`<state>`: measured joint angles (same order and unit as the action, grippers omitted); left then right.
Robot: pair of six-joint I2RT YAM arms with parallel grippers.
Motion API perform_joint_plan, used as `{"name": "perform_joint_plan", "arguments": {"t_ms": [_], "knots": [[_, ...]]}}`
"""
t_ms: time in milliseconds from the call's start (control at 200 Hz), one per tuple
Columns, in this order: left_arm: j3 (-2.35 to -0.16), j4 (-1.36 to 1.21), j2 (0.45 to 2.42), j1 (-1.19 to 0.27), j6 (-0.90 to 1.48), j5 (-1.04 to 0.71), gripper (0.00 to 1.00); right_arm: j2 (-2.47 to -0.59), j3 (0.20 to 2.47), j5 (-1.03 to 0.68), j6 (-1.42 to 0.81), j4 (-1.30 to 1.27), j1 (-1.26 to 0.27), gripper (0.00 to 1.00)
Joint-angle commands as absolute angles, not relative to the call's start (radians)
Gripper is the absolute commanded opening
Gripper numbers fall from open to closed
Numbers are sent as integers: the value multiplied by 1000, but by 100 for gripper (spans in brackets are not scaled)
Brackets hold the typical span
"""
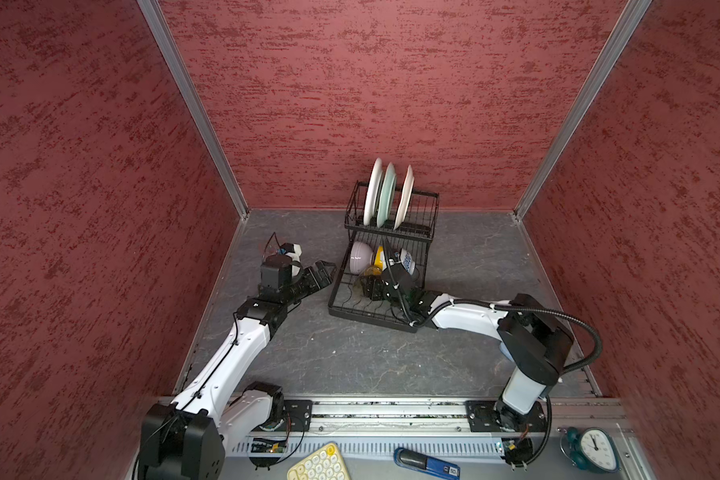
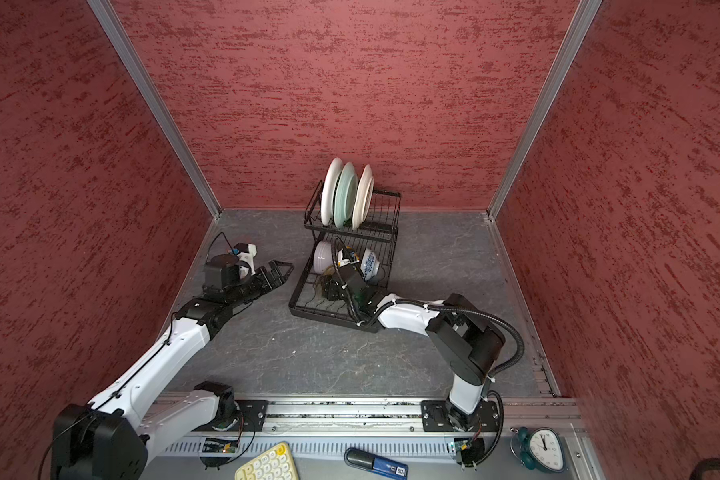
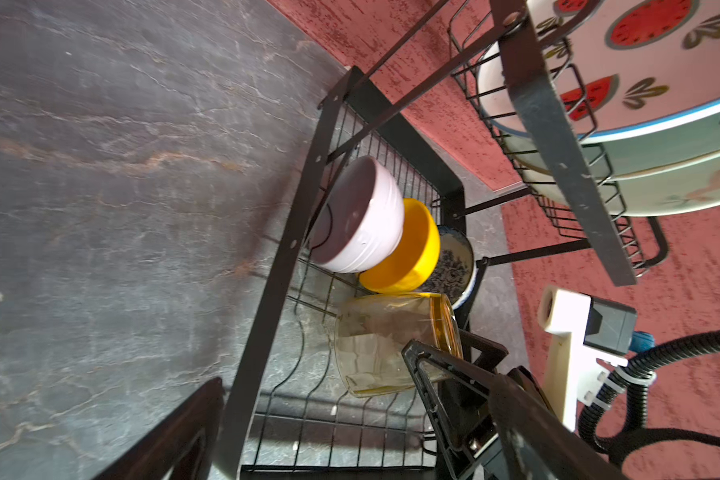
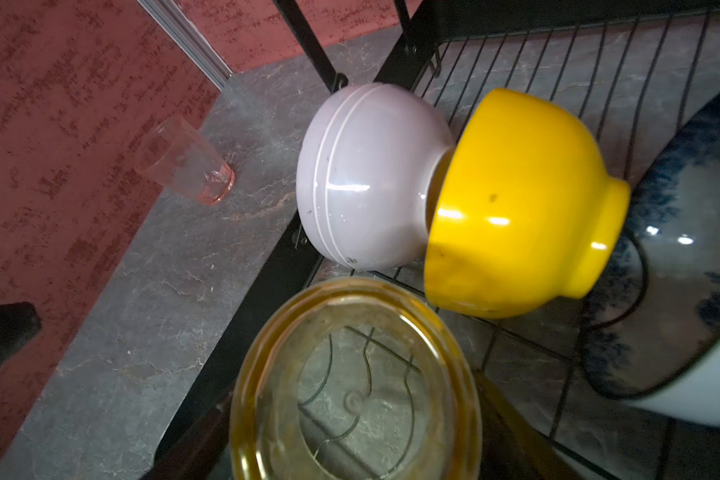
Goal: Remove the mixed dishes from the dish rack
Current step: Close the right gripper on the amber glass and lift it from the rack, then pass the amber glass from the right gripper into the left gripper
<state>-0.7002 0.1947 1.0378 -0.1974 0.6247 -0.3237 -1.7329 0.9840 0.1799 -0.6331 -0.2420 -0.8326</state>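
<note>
Grey marbled worktop (image 1: 350, 357), red textured walls (image 1: 350, 83). My left gripper (image 1: 328, 275): spread wide, empty, beside the dish rack (image 1: 336, 309). My right gripper (image 1: 364, 286): reaching into the rack's low tray (image 1: 350, 309), closed around the amber tumbler (image 4: 350, 374). Crowding it: lilac bowl (image 4: 366, 174), yellow bowl (image 4: 516, 199), patterned bowl (image 4: 691, 249). Three plates (image 1: 387, 195) upright in raised basket (image 1: 427, 208). Pink tumbler (image 4: 184, 162) on worktop.

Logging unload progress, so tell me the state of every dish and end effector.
Plates, upright in raised basket.
Bowls, on their sides in low tray.
Amber tumbler, tilted, gripped.
Pink tumbler, standing on table.
Left end effector, open, empty.
Right end effector, closed on amber tumbler.
</note>
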Motion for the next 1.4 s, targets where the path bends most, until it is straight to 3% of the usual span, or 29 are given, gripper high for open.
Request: {"name": "perform_joint_plan", "arguments": {"t_ms": [0, 491, 1393], "knots": [[-684, 126, 1057, -201, 660, -381, 99, -1668, 966, 118, -686, -333, -817, 65], [-651, -8, 1080, -244, 773, -462, 87, -1542, 919, -30, -828, -396, -774, 65], [-606, -349, 1129, -379, 1006, -504, 43, -1432, 825, -159, -997, -582, -741, 65]]}}
